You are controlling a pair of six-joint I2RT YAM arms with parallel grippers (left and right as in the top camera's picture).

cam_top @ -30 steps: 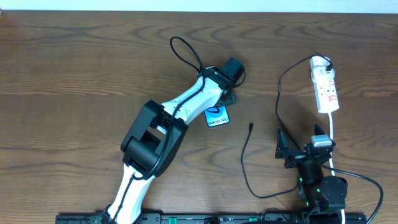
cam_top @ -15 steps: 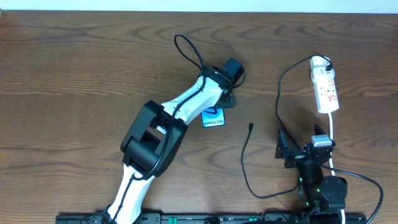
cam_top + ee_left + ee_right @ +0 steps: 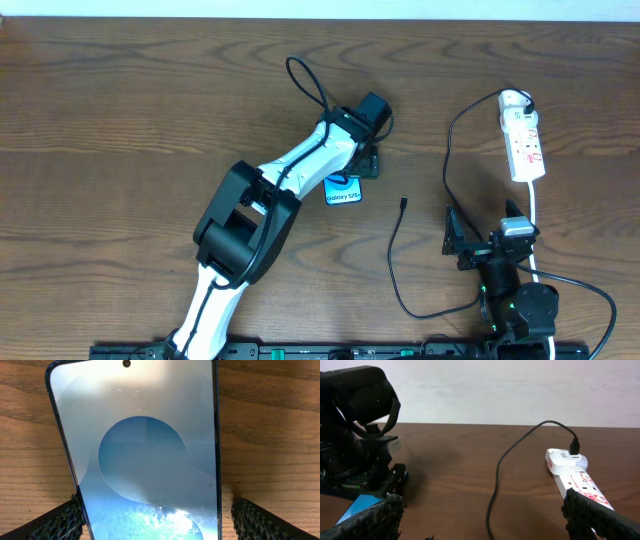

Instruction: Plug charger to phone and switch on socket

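The left gripper [image 3: 156,520] stands open, its black mesh-textured pads [image 3: 55,522] straddling the slim, glossy blue phone [image 3: 150,460], which lies flat on the wood-grain table [image 3: 120,120]. The right gripper [image 3: 482,520] is open. The thin black charger [image 3: 392,250] loops from the narrow white socket [image 3: 524,140].

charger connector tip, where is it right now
In the overhead view the connector tip lies loose on the table, right of the phone and up-left of the right gripper.
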